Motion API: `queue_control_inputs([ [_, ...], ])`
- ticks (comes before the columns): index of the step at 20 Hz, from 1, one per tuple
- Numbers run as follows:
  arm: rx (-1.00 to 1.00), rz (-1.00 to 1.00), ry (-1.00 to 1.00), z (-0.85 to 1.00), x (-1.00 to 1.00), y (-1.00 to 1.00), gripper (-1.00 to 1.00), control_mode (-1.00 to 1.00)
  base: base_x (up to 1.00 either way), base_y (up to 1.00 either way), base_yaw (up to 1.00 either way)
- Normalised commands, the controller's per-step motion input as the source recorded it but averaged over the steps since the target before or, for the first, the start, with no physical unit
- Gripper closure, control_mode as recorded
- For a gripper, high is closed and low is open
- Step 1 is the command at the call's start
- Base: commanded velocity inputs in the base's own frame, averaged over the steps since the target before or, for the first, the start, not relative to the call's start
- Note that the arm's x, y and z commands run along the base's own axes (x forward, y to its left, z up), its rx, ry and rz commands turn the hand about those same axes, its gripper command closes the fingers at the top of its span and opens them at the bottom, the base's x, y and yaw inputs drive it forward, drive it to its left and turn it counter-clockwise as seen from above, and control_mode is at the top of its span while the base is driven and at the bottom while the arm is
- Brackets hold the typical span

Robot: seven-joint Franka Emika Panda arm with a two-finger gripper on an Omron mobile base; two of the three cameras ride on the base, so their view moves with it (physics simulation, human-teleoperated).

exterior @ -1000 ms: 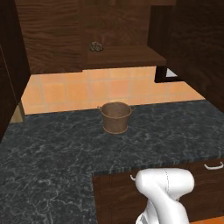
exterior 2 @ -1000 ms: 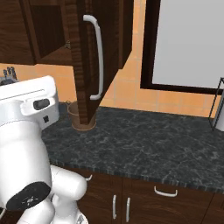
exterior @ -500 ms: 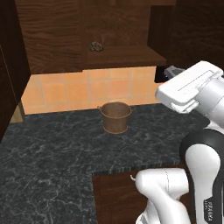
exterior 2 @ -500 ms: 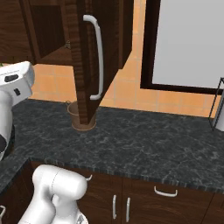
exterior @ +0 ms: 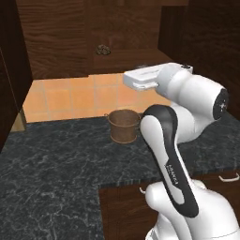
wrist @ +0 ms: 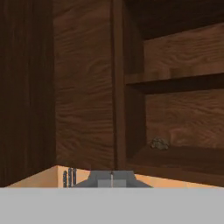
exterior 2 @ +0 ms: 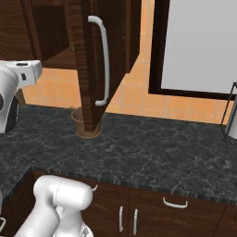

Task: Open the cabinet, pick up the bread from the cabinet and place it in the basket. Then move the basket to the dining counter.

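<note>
Currently the fingers point(wrist: 111, 178) are pressed together with nothing between them, raised above the black speckled counter point(exterior: 56, 173) and aimed level into the open cabinet point(wrist: 83, 87). In the left base view the white arm point(exterior: 187, 108) bends over the counter, its hand at shelf height, in front of the cabinet opening.

Below the fingers, on the counter: the basket point(exterior: 123, 125), upright, brown, standing near the orange tiled backsplash point(exterior: 70, 96). In the right base view the basket point(exterior 2: 82, 125) is partly hidden behind the lower edge of the open cabinet door point(exterior 2: 92, 65), which is swung out with its silver bar handle point(exterior 2: 104, 60) facing the camera.

Ahead of the fingers and slightly up to the right in the hand view: the bread point(wrist: 159, 144), a small lumpy brown piece sitting on the lower wooden shelf point(wrist: 183, 159), well apart from the fingertips. The left base view shows the bread point(exterior: 101, 49) on that shelf, above and behind the basket. One more shelf sits above it in the hand view.

Low drawers with small curved handles point(exterior 2: 175, 203) run under the counter edge.
</note>
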Motion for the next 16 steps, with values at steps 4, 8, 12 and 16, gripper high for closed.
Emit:
queue_control_inputs([
  [4,0.00,-0.06,0.16,0.02,0.75,-0.08,-1.00,-1.00,0.00,0.00,0.00],
  [8,-0.09,-0.19,0.21,0.00,0.62,0.00,-1.00,-1.00,0.00,0.00,0.00],
  [12,-0.16,-0.24,0.16,0.01,0.39,-0.01,-1.00,-1.00,0.00,0.00,0.00],
  [16,-0.02,-0.13,0.15,0.27,0.03,-0.19,-1.00,-1.00,0.00,0.00,0.00],
])
